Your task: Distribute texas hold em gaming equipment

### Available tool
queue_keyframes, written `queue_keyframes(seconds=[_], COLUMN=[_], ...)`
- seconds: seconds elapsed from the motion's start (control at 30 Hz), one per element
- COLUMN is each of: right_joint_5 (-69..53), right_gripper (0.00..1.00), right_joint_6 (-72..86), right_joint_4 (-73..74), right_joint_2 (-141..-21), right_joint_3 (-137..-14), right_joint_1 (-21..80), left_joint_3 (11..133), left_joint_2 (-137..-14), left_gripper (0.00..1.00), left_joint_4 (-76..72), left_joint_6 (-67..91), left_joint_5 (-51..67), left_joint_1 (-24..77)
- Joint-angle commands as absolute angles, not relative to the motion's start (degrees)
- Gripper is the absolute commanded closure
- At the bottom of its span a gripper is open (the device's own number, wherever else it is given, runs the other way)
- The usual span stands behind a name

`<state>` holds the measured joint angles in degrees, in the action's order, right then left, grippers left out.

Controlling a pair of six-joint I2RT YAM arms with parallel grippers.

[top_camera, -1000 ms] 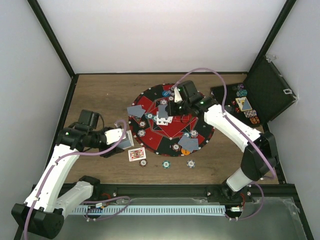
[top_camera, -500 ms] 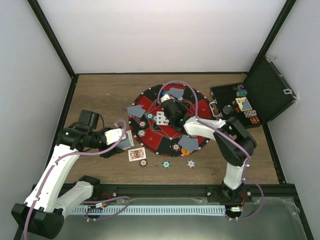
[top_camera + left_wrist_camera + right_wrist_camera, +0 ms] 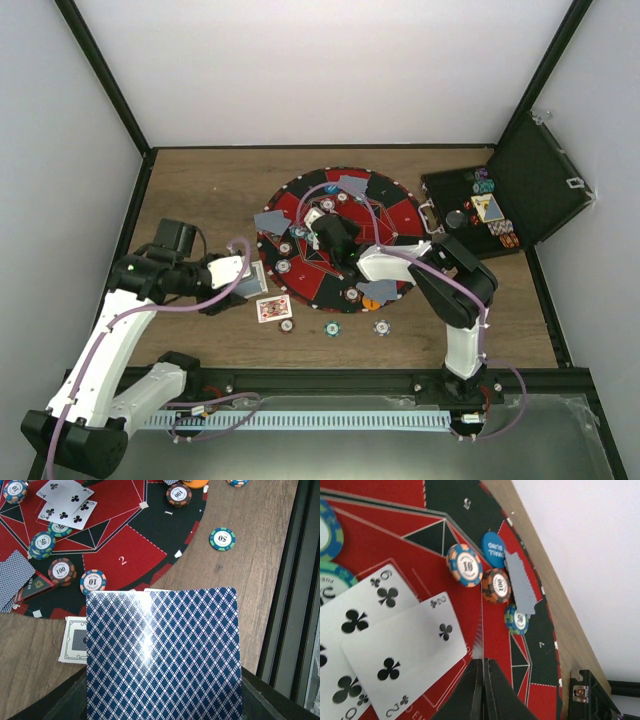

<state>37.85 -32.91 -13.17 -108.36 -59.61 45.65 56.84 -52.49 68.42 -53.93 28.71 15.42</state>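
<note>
Left hand (image 3: 244, 275), top view: partly open around a blue-backed card (image 3: 259, 280), held above the tabletop (image 3: 200, 190) just off the left rim of the round mat (image 3: 395, 215). A face-up card (image 3: 274, 308) lies on the wood just nearer the arm bases, and a row of loose chips (image 3: 332, 328) runs off to its right. Right hand (image 3: 318, 222) sits over the middle of the mat; how far open it is cannot be told from this view. Black case (image 3: 520, 190) stands open at far right, well apart from both hands. Left wrist view: the held card fills the lower frame, back toward the lens, so the grip itself is hidden. Beyond it are a teal 50 chip (image 3: 222, 538) on the wood and a 10 chip (image 3: 93, 581) and a 100 chip (image 3: 62, 571) on the mat. Right wrist view, the only one to show it: fingers (image 3: 472, 695) pressed together on a thin card seen edge-on. They point at the edge of the two of clubs (image 3: 405, 660), which overlaps the six of clubs (image 3: 350, 625). Contact with the two of clubs is not resolvable.
</note>
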Motion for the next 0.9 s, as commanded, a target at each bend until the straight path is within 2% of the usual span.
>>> queue_keyframes(seconds=[0.0,0.17,0.23,0.33,0.4,0.43,0.47,0.53,0.6,0.67,0.7,0.73,0.87], right_joint_5=[35.59,35.18,35.01,34.57,34.07,33.50,32.93,31.40,30.02,27.46,25.58,23.43,17.02], right_gripper=[0.99,0.99,0.95,0.81,0.54,0.46,0.44,0.33,0.31,0.19,0.18,0.02,0.00], right_joint_6=[-29.42,-26.61,-25.24,-21.82,-19.66,-18.66,-17.85,-15.54,-12.96,-9.24,-7.45,-5.33,2.98], right_joint_4=[-7.61,-4.12,-2.09,3.04,6.86,8.28,9.41,12.24,14.29,17.01,18.22,19.16,21.63], right_joint_2=[-110.01,-110.91,-110.61,-109.53,-108.16,-107.20,-106.16,-103.89,-101.43,-99.04,-97.72,-95.65,-90.37], right_joint_3=[-59.77,-60.02,-60.61,-62.32,-62.97,-63.17,-63.19,-63.72,-64.36,-66.02,-66.83,-67.61,-70.15], right_joint_1=[46.30,47.22,47.53,47.59,47.64,47.64,47.64,47.66,47.64,47.56,47.55,47.55,47.12], left_joint_3=[58.37,59.34,59.66,59.71,59.76,59.72,59.74,59.68,59.36,59.16,59.15,59.13,59.15], left_joint_2=[-51.66,-51.98,-52.03,-52.03,-52.03,-52.03,-51.99,-52.03,-51.95,-51.90,-51.87,-51.88,-51.54], left_gripper=[0.95,0.95,0.95,0.95,0.95,0.95,0.95,0.95,0.95,0.95,0.95,0.95,0.95], left_joint_4=[68.80,68.98,69.13,69.25,69.45,69.55,69.63,69.61,69.52,69.36,69.42,69.40,69.43], left_joint_6=[-53.50,-53.03,-53.12,-53.42,-53.56,-53.67,-53.65,-53.70,-53.75,-53.77,-53.78,-53.71,-53.93], left_joint_5=[29.83,30.79,30.78,30.36,30.23,30.28,30.36,30.48,30.49,30.58,30.59,30.55,30.19], left_joint_1=[15.38,15.38,15.38,15.38,15.36,15.38,15.38,15.40,15.38,15.38,15.38,15.40,15.40])
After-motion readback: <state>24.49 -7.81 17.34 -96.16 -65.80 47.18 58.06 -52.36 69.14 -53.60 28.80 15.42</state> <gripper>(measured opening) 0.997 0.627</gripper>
